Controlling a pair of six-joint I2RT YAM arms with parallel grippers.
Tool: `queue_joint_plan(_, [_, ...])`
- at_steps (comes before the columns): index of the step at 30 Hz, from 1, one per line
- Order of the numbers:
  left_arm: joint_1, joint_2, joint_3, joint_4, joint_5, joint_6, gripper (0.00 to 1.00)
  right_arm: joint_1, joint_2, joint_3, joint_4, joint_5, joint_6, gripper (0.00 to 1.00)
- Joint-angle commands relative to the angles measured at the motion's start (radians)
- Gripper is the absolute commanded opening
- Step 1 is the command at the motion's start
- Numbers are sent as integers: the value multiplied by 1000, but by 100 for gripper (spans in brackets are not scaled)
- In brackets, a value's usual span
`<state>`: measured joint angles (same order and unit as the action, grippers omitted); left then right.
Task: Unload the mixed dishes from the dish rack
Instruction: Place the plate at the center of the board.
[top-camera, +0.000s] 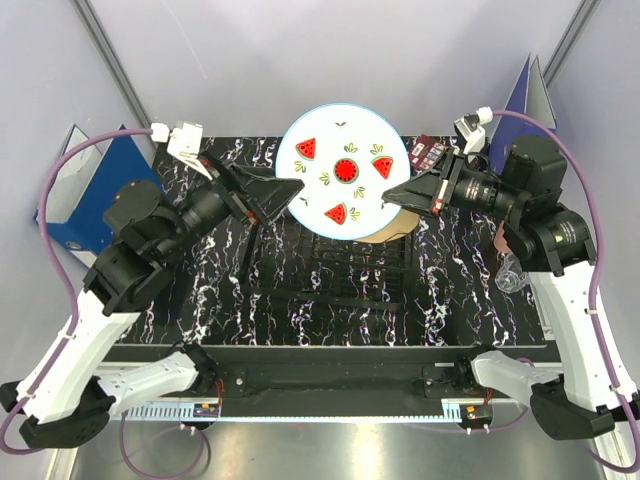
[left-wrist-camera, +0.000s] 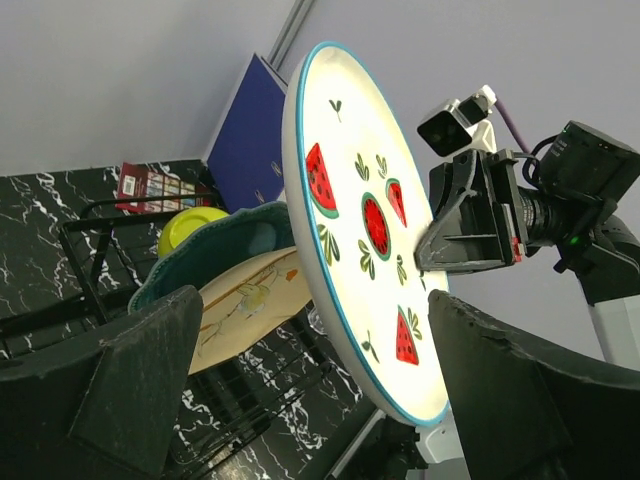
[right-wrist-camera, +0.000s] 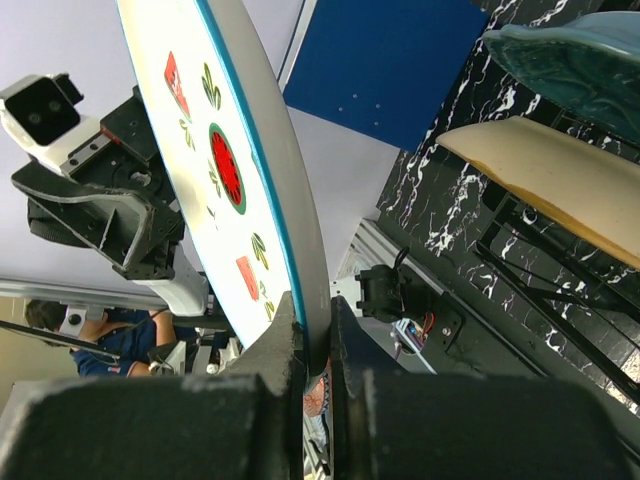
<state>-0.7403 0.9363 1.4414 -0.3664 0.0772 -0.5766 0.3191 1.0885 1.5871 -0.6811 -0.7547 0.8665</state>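
As right hand (right-wrist-camera: 315, 322) grips fruit plate (top-camera: 343, 170), left hand (left-wrist-camera: 312, 298) released, rack (top-camera: 350, 272) seemingly holding plates (left-wrist-camera: 250, 295).

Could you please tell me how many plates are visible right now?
3: the watermelon plate, pinched at its rim by the right gripper; the cream plate and the teal plate, both standing in the dish rack. Others may be hidden.

A blue ring binder (top-camera: 75, 190) stood at the black marbled desk's (top-camera: 210, 300) far-left corner, another (top-camera: 528, 95) at its far-right corner; a small dark-red box (top-camera: 430, 152) lay near the far edge.
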Motion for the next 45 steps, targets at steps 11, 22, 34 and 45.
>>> queue_joint_plan(11, [56, 68, 28, 142, 202, -65, 46, 57, 19, 8, 157, -69, -20, 0])
queue_joint_plan(22, [84, 29, -15, 146, 194, -78, 0, 58, 22, 34, 130, -48, -63, 0])
queue_joint_plan(34, [189, -19, -39, 155, 125, -135, 0, 58, 11, 93, 114, -14, -103, 92])
queue_joint_plan(45, [381, 48, 151, -55, -210, -104, 0, 57, -82, 97, 65, 138, -161, 100])
